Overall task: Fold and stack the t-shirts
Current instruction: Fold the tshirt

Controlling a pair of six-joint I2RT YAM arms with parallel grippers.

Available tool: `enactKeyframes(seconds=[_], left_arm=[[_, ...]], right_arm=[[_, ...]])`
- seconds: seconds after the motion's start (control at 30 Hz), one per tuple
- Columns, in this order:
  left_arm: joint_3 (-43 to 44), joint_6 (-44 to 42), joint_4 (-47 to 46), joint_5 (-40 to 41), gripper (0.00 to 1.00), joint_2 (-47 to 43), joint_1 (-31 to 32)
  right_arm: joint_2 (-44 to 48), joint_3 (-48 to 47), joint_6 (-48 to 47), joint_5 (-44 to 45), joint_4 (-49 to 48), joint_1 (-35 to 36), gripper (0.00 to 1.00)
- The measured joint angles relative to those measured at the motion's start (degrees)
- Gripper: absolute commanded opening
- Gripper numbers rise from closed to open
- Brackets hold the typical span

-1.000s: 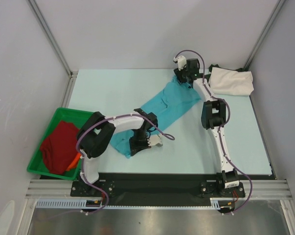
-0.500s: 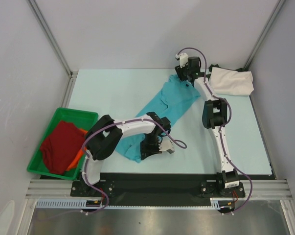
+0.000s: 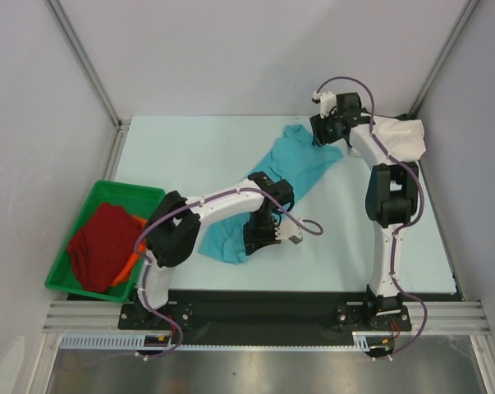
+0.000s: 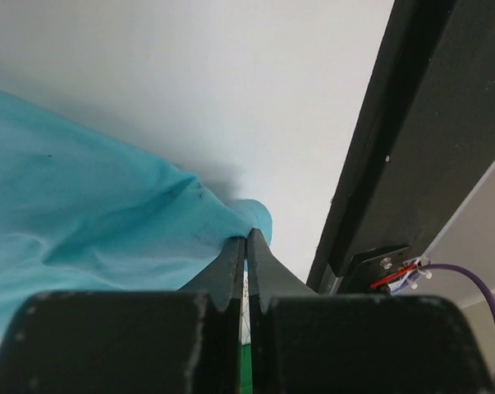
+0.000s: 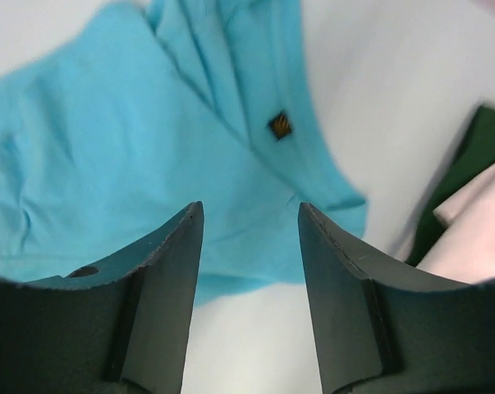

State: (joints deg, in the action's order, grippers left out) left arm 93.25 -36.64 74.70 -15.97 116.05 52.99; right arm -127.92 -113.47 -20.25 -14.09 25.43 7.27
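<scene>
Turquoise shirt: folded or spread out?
Spread, not folded: the turquoise shirt lies stretched diagonally across the table, one end pinched by the left gripper.

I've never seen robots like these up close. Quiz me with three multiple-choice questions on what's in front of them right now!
1. The left gripper is: A) wide open; B) shut on the turquoise shirt; C) out of sight.
2. What colour peeks out beside the dark red shirt in the green bin? A) orange; B) blue; C) white.
3. The cream-white shirt lies: A) in the bin; B) at the far right corner of the table; C) under the left arm.
Answers: 1 B, its fingers pinch the cloth's edge; 2 A, orange cloth shows at the bin's near side; 3 B, the top view shows it there.
</scene>
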Motion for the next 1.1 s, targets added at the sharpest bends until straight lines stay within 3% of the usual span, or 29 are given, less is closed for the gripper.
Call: enactKeyframes(seconds=[0.3,0.6,1.1], left_arm=[[-0.42,-4.09,1.49,-4.79,0.04,0.85,-1.36],[-2.16,-5.88,1.95,-11.41,0.05,5.05,-1.18],[3.67,-5.4,2.64,-15.26,0.07,13.44,0.2]], right_arm=[[0.15,10.88,1.25,-1.46,5.49,-3.37,0.55],[0.15,13.27,1.25,-1.73,6.36,-3.78,0.55],[-12.98,-6.19,2.32,-1.9,5.97,-4.7,0.53]])
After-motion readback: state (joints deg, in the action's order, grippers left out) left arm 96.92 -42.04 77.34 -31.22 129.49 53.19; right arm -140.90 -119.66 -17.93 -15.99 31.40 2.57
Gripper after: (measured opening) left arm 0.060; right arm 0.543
